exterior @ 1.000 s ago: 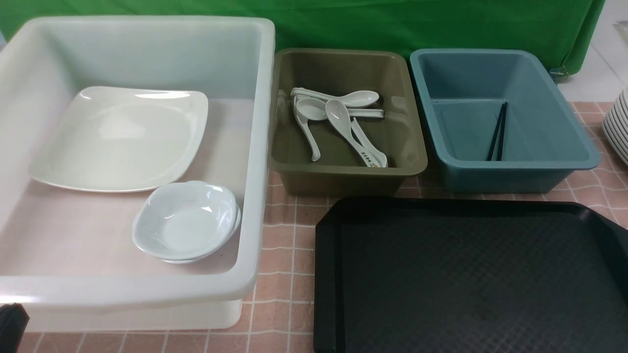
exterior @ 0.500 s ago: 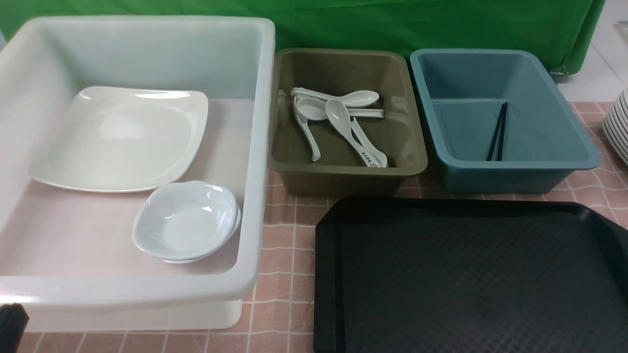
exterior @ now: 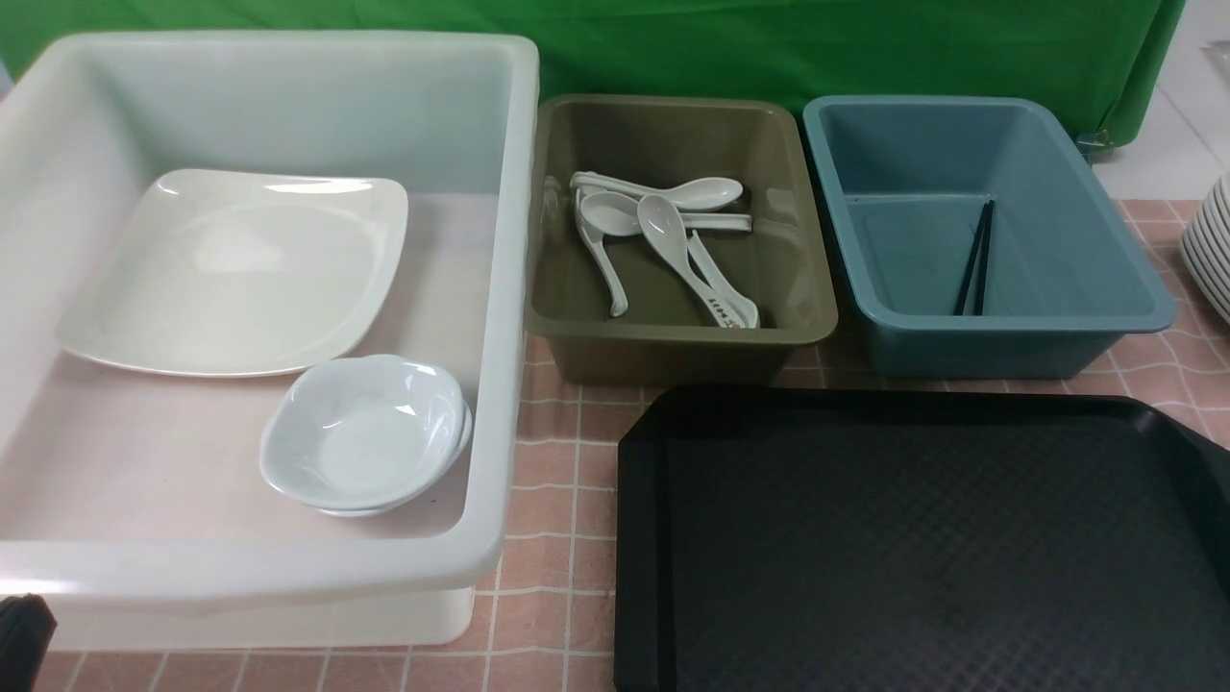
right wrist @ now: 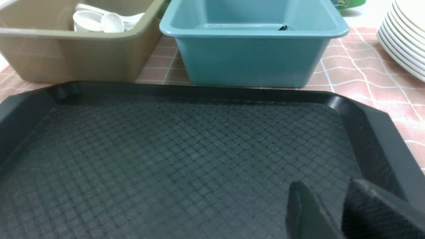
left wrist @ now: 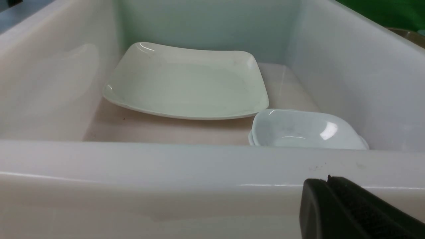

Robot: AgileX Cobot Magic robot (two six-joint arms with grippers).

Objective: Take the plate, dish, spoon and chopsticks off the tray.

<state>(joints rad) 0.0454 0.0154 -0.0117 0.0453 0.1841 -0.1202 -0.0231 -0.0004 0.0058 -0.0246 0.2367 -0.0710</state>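
Black tray (exterior: 922, 538) bare; plate (exterior: 231, 274) in white bin (exterior: 509, 288)

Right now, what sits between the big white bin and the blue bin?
The olive bin stands between the white bin and the blue bin, holding several white spoons. The front view shows this.

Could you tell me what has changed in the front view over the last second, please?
Nothing has visibly changed. The plate and small dishes lie in the white bin, the spoons in the olive bin, the chopsticks in the blue bin, and the tray is bare as before. The left gripper stays shut, the right gripper parted over the tray.
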